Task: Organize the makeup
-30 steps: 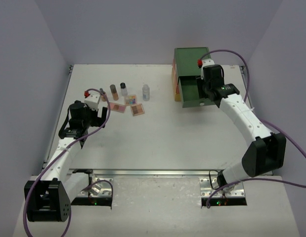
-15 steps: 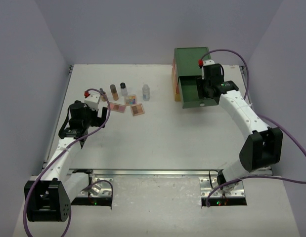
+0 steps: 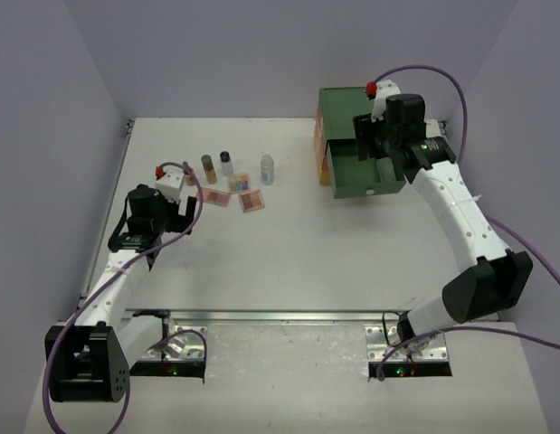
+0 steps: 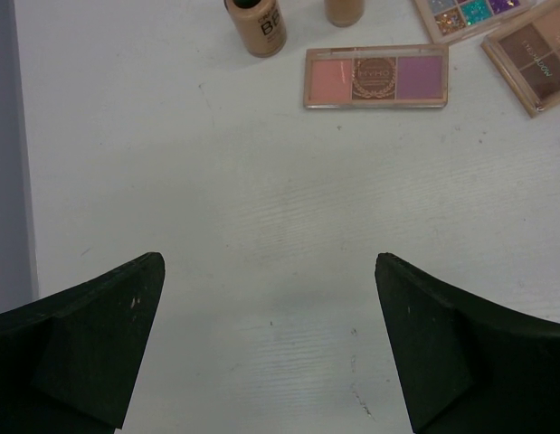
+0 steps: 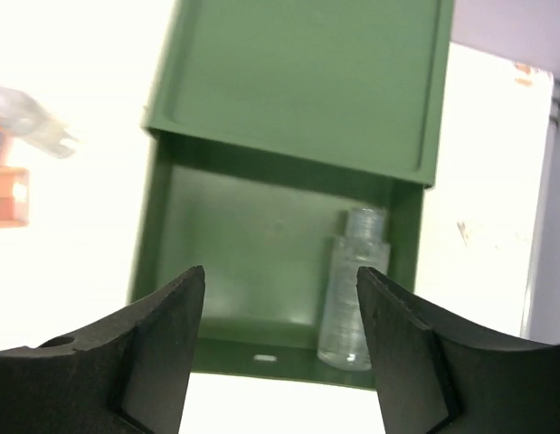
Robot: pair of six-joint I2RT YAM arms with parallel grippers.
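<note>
Currently a clear bottle (image 5: 350,289) sits in the green drawer (image 5: 234,258), right end effector (image 5: 280,289) released.

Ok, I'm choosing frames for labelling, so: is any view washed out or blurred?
Right wrist view: the table is blown out to white and the bottle at the left edge is smeared. The drawer and the clear bottle in it read fine. Left wrist view: evenly lit, the palette sharp. Top view: soft light, faint shadows, no glare.
</note>
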